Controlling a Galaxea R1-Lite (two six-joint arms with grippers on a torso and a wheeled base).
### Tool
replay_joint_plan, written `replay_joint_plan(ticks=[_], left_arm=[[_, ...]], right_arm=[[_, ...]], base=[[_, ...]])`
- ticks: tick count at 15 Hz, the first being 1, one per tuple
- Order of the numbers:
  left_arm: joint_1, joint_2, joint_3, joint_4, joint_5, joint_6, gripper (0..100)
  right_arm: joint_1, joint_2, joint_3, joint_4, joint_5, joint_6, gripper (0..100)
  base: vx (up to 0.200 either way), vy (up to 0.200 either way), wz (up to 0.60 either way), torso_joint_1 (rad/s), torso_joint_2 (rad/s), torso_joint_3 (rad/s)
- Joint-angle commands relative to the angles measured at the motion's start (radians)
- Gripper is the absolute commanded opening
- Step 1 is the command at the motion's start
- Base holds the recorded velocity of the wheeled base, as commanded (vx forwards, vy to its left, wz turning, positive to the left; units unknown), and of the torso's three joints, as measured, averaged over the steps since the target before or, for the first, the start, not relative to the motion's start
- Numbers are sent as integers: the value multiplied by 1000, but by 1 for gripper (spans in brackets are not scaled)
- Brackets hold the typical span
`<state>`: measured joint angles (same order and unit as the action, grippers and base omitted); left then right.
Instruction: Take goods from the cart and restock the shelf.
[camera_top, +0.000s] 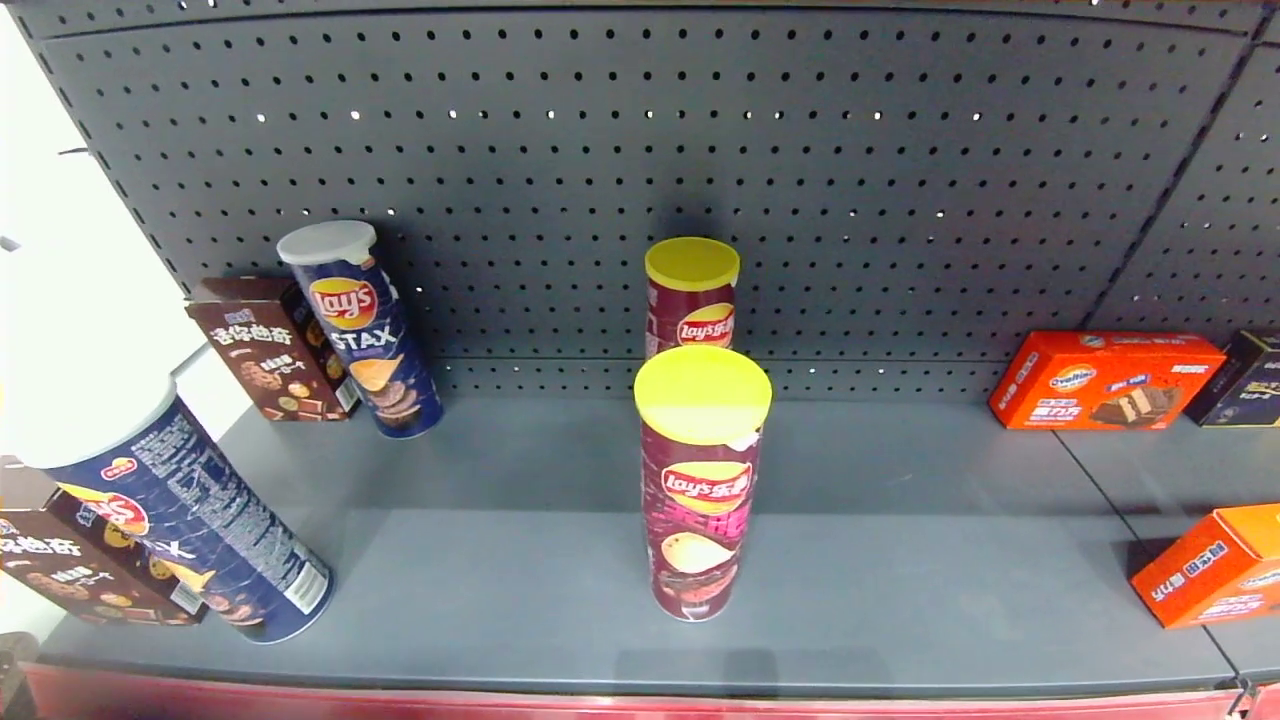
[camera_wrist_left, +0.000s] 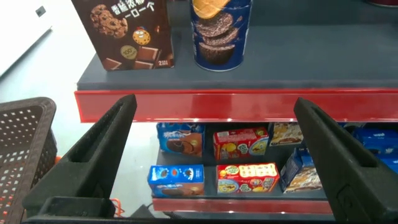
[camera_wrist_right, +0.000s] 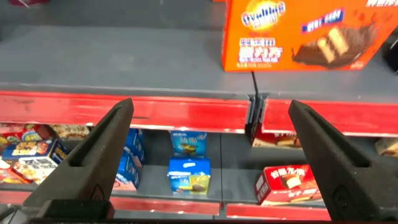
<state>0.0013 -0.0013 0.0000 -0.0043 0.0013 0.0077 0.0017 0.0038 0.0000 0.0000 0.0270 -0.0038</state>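
Note:
Two maroon chip cans with yellow lids stand upright mid-shelf, one in front (camera_top: 700, 485) and one behind (camera_top: 691, 298) against the pegboard. My left gripper (camera_wrist_left: 214, 106) is open and holds nothing, in front of the red shelf edge (camera_wrist_left: 249, 102), below a brown cookie box (camera_wrist_left: 127, 34) and a blue chip can (camera_wrist_left: 219, 37). My right gripper (camera_wrist_right: 211, 107) is also open and holds nothing, in front of the shelf edge (camera_wrist_right: 186, 111), below and beside an orange box (camera_wrist_right: 298, 34). A dark woven cart basket (camera_wrist_left: 25, 143) sits beside the left gripper.
On the grey shelf (camera_top: 900, 560) blue chip cans (camera_top: 365, 330) (camera_top: 180, 520) and brown cookie boxes (camera_top: 265, 350) stand at the left, orange boxes (camera_top: 1100, 382) (camera_top: 1210, 580) at the right. The lower shelf holds several snack boxes (camera_wrist_left: 242, 177) (camera_wrist_right: 189, 174).

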Motion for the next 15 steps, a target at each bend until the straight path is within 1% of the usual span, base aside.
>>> replay_joint_plan(ticks=[1,11,12,15], left_arm=[[0,1,0,0,0,0,100],[0,1,0,0,0,-2,100],[0,1,0,0,0,0,100],[0,1,0,0,2,-2,100]], right_arm=[[0,2,0,0,1,-1,100],[0,2,0,0,1,1,100],[0,2,0,0,1,1,100],[0,2,0,0,1,1,100]], base=[[0,0,0,0,0,0],[0,0,0,0,0,0],[0,200,0,7,7,2],[0,0,0,0,0,0]])
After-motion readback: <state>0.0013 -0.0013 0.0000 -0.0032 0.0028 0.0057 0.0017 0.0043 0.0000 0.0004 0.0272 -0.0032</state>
